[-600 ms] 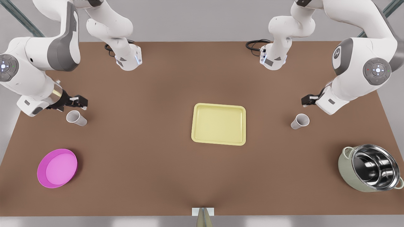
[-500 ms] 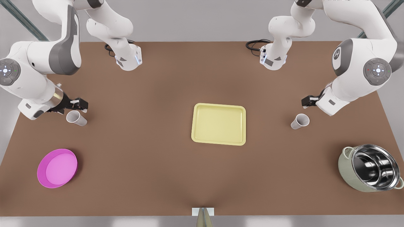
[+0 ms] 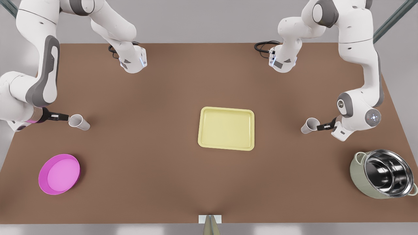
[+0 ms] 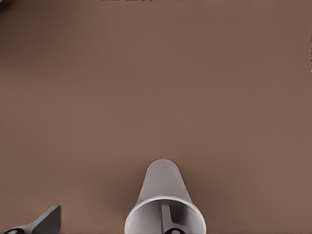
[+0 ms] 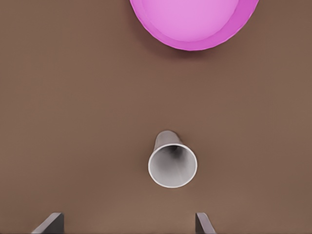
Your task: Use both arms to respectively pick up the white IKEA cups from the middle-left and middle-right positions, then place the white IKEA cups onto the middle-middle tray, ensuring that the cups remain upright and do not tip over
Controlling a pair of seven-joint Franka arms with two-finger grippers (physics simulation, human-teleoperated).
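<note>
Still above cup height with fingers spread, the right gripper (image 3: 63, 117) faces the white cup (image 3: 79, 122) at the front view's left, the left gripper (image 3: 321, 126) faces the second cup (image 3: 310, 125) opposite, both cups ungrasped outside the tray (image 3: 226, 128).

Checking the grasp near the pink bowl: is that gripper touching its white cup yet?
Apart. In the right wrist view the right gripper is open, and bare table shows between each finger and the white cup.

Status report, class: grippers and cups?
Left gripper open, one finger above its cup. Right gripper open, short of other cup. Both upright, off tray.
</note>
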